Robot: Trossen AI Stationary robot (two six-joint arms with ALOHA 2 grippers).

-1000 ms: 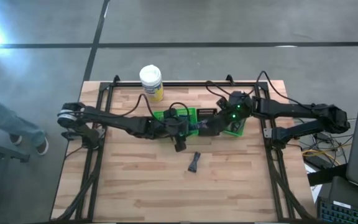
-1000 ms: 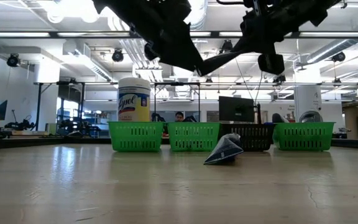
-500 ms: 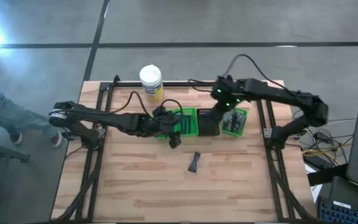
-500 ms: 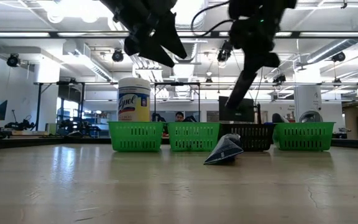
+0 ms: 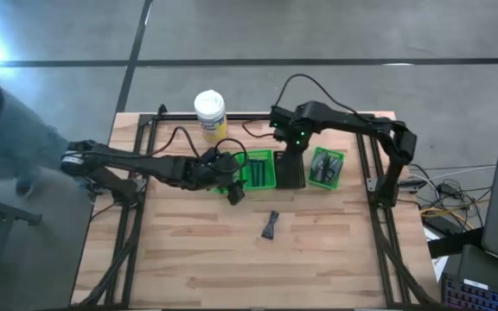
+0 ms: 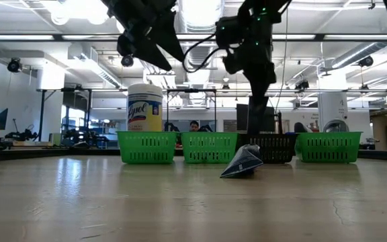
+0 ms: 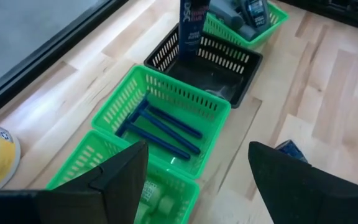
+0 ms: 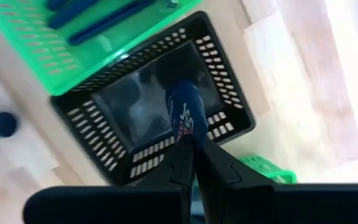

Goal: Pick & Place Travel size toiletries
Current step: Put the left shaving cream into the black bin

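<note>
The right arm reaches in from the far side, its gripper (image 8: 191, 146) hanging over the black basket (image 5: 290, 168) with fingers clenched on a dark blue tube (image 8: 186, 116) that points down into it. The left gripper (image 5: 232, 192) hovers just in front of the green basket (image 7: 166, 118) beside the black one, fingers spread and released. Blue razors (image 7: 157, 127) lie in that green basket. One dark tube (image 5: 271, 225) lies on the wooden table (image 5: 318, 250), nearer than the black basket. Behind the row stands a white-lidded jar (image 6: 144, 111) reading "Lysol", against an open workshop with ceiling strip lights.
</note>
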